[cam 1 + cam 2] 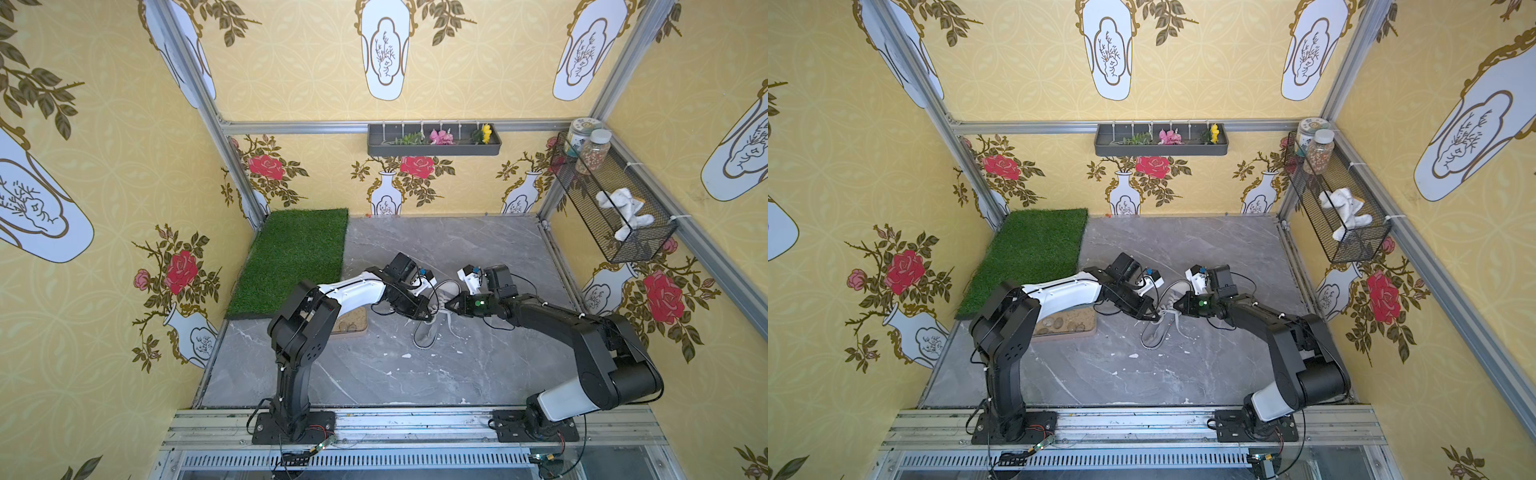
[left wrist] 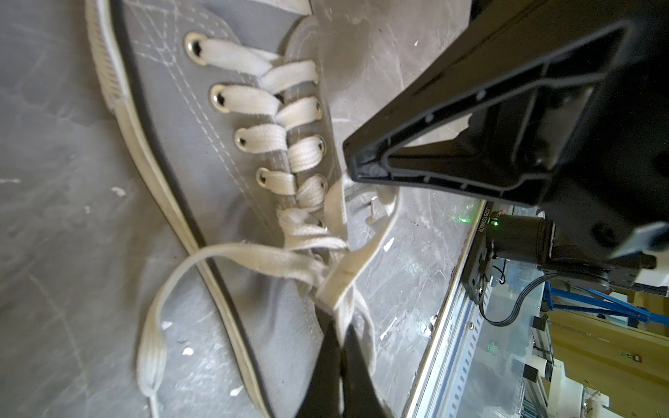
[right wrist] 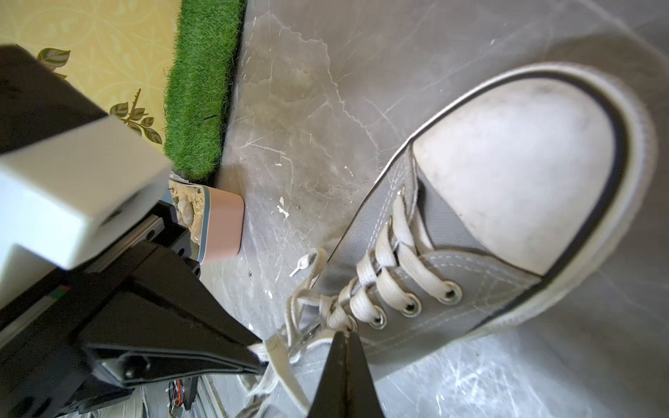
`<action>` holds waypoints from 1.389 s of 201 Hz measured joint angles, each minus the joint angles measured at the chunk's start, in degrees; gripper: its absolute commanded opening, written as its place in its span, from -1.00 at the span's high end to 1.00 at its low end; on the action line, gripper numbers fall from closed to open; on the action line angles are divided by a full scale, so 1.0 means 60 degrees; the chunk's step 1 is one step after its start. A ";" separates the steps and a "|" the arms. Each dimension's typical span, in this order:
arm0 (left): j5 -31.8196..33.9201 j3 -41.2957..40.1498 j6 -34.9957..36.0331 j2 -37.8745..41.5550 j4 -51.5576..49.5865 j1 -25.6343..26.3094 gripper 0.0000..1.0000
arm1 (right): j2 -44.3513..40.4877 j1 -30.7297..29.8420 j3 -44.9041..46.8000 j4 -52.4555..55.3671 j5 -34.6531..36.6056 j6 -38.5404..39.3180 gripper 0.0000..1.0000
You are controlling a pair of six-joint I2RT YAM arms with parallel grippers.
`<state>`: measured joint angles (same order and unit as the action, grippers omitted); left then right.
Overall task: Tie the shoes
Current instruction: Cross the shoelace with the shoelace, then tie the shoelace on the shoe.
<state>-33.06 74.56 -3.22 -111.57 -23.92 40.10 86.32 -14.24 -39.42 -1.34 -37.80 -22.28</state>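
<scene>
The grey sneaker lies mid-table on the marble tabletop, toe pointing far, right of the pebble tray, while the 2 grippers meet over its laces, left gripper and right gripper each pinched tight on a strand.

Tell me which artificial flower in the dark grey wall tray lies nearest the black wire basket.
The yellow flower, at the dark grey tray's end toward the black wire basket; the pink flower and green sprig lie farther away.
</scene>
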 measured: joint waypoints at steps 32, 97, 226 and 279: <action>0.0098 0.0000 0.0040 -0.0022 -0.0051 -0.0087 1.00 | -0.0324 0.0113 0.0146 0.0018 0.0219 0.0000 1.00; 0.0266 -0.0033 0.0211 -0.0022 -0.0211 -0.0197 1.00 | -0.0601 0.0262 0.0375 0.0127 0.0495 0.0004 1.00; 0.0481 -0.0135 0.0299 -0.0084 -0.0306 -0.0579 1.00 | -0.0270 0.0346 0.0255 0.0240 0.0663 0.0004 1.00; 0.0484 -0.0127 0.0295 -0.0164 -0.0310 -0.0663 1.00 | -0.0157 0.0379 0.0127 0.0291 0.0852 0.0004 1.00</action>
<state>-30.15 73.80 -1.45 -112.55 -25.78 36.12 85.38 -11.97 -38.65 0.40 -32.69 -22.26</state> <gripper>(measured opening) 0.057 0.048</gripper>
